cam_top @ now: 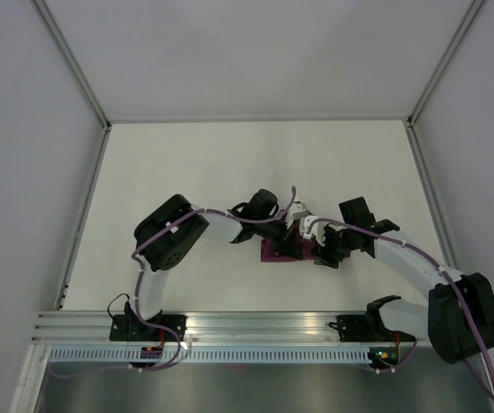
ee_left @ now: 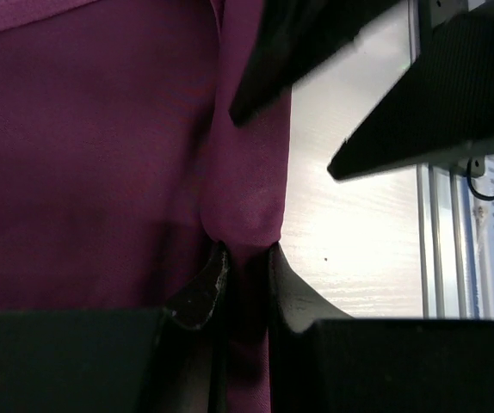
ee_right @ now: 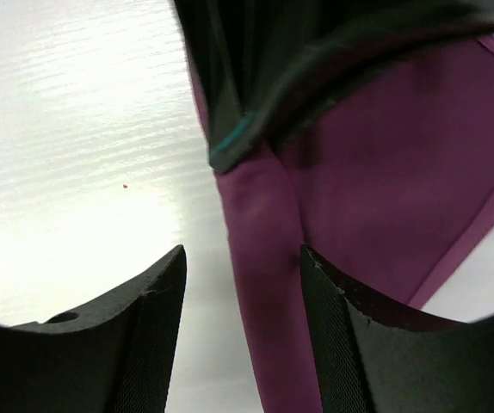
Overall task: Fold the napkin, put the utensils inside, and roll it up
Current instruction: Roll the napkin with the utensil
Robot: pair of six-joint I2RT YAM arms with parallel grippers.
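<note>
The napkin (cam_top: 273,254) looks partly rolled, left fingers (ee_left: 200,288) pinching it, right fingers (ee_right: 144,318) apart; more rolling left.

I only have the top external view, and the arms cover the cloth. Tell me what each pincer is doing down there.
Observer: The left pincer is shut on a raised fold of the napkin.
Operator: Next, the right one.
Observer: The right pincer is open, with a ridge of the cloth seen between its spread fingers.
Operator: Report the utensils.
Observer: No utensils show in either wrist view, only cloth and bare table.
</note>
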